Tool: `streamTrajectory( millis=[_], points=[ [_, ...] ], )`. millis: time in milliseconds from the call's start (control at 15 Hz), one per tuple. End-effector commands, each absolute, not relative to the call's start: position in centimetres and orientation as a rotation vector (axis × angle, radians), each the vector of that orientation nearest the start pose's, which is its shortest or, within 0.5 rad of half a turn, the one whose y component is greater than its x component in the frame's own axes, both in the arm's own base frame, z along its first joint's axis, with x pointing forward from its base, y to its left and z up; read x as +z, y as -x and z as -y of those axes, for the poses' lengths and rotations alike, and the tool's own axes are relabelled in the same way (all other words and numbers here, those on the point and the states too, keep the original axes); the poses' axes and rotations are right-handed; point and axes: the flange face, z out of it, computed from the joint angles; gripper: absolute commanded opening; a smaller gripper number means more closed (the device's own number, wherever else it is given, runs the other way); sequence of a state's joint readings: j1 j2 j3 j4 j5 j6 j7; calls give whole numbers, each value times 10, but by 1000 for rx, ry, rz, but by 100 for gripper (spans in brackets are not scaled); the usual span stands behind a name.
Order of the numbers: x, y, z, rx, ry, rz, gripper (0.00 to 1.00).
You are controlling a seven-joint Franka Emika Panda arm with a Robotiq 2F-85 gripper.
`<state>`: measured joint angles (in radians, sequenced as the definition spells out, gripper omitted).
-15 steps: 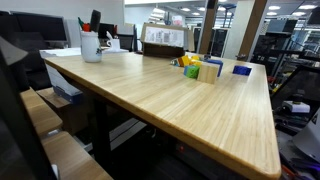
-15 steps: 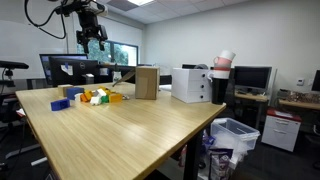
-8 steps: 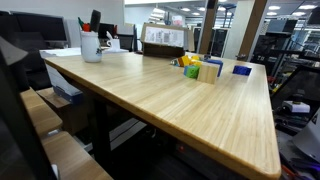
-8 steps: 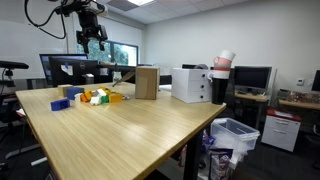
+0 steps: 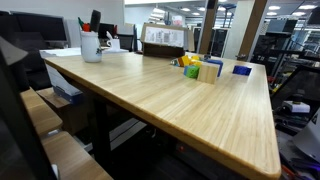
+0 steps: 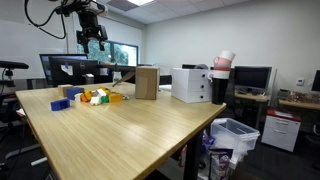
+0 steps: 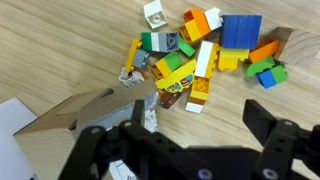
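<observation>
Gripper [image 6: 93, 41] is seen high above the surface [image 6: 130, 135], well clear of everything; jaws are spread wide and nothing is held between them; in the wrist view the gripper [image 7: 180, 135] is shown along the bottom edge, both dark fingers [image 7: 275, 135] far apart with bare wood between.

Pile of blocks [image 6: 91, 97] is found on the surface near its far end, roughly below the gripper; it is also caught in an exterior view [image 5: 200, 69] and fills the upper middle of the wrist view [image 7: 195, 55].

Within the pile, a blue brick [image 7: 240, 29] is laid at the top right; an orange brick [image 7: 200, 20] is just beside it; a long white brick [image 7: 205, 60] is set against the yellow pieces [image 7: 180, 75]; a green brick [image 7: 265, 72] is at the right fringe; a small white piece [image 7: 155, 12] is slightly apart at the top.

Cardboard box [image 6: 146, 82] is stood upright just beside the pile; its corner is seen at the lower left of the wrist view [image 7: 70, 120].

A lone blue block [image 6: 60, 103] is placed apart from the pile, on the side away from the cardboard box; it is also seen in an exterior view [image 5: 242, 70].

White mug [image 5: 91, 46] with pens is stood near a far corner, well apart from the blocks.

A white box [image 6: 190, 84] is seen past the cardboard box; it rests on the surface.
</observation>
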<state>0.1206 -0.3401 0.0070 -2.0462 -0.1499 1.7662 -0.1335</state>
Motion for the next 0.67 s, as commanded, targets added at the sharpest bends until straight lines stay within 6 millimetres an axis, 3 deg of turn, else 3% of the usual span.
streamTrajectory(
  millis=[0,267,600],
  points=[
    [590,-456,-27,-74,3234,392,100],
    [590,-455,-4,-61,3216,341,100],
    [592,-446,8,-116,3170,284,100]
  ],
)
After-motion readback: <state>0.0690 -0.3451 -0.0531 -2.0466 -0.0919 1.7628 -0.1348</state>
